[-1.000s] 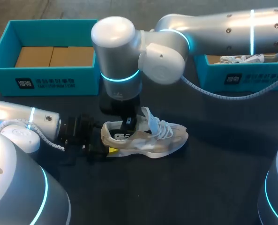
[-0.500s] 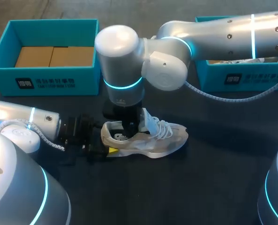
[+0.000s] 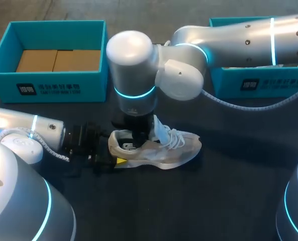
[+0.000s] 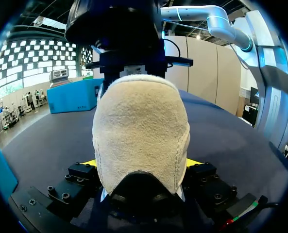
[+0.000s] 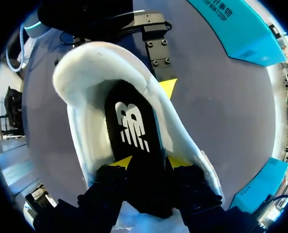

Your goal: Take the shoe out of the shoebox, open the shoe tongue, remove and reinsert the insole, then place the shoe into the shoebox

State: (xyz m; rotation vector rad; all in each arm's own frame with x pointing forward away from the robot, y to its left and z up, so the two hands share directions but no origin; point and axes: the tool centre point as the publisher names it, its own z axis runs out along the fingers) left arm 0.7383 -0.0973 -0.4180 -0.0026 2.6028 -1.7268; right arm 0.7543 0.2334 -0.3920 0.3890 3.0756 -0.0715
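Observation:
A beige and white sneaker (image 3: 174, 150) lies on its sole on the dark table, toe pointing right. My left gripper (image 3: 116, 160) is at its heel. In the left wrist view the suede heel (image 4: 141, 131) fills the space between the fingers, and the left gripper (image 4: 141, 165) presses it from both sides. My right arm reaches in from the right, and the right gripper (image 3: 137, 136) points down into the shoe's mouth. The right gripper (image 5: 148, 162) stands open over the black insole (image 5: 131, 124), which lies flat inside the shoe (image 5: 85, 87) and carries a white logo.
A teal shoebox (image 3: 53, 85) with brown cardboard inside stands at the back left. A second teal box (image 3: 259, 83) sits at the back right, partly hidden by my right arm. Bare table lies in front of the shoe.
The right gripper's fingers have parted inside the shoe, and the right arm has shifted a little to the right. The shoe and the left gripper have stayed put.

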